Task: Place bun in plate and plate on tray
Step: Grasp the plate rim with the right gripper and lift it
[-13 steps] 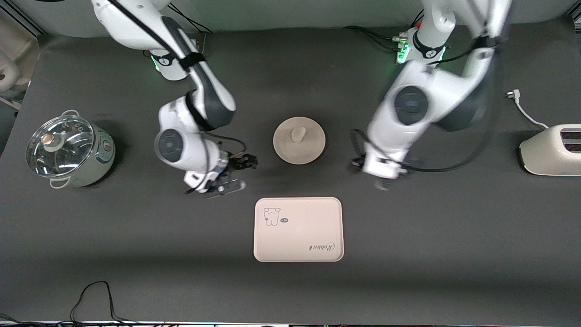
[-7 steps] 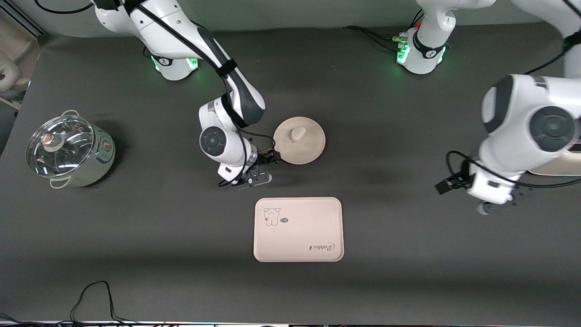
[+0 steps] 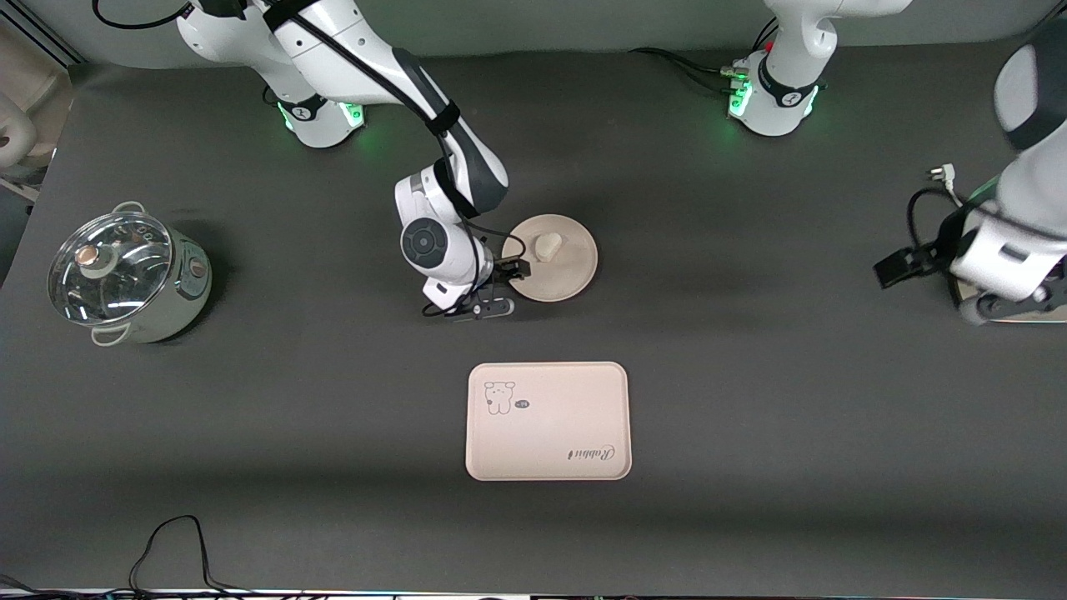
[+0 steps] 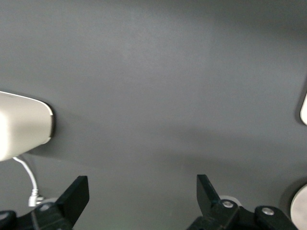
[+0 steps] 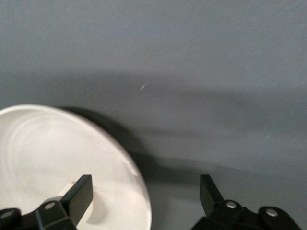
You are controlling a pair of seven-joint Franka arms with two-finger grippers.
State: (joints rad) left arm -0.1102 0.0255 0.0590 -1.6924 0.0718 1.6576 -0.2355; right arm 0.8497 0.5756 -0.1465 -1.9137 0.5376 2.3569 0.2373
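Since the earlier frame, the right tool (image 3: 500,287), fingers apart, is closing on the plate (image 3: 567,279) at mid-frame with one finger over its rim, the bun (image 3: 548,246) inside, while the left tool (image 3: 1013,312), also apart, is still moving out toward the frame's right edge, the tray (image 3: 548,421) lying lower-centre on the tabletop (image 3: 750,400).

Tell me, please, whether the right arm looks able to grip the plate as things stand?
Probably yes. The right gripper is open at the plate's rim, one finger over the dish, one outside. The bun lies clear of it, and the left gripper is still moving, high over bare table beside the toaster.
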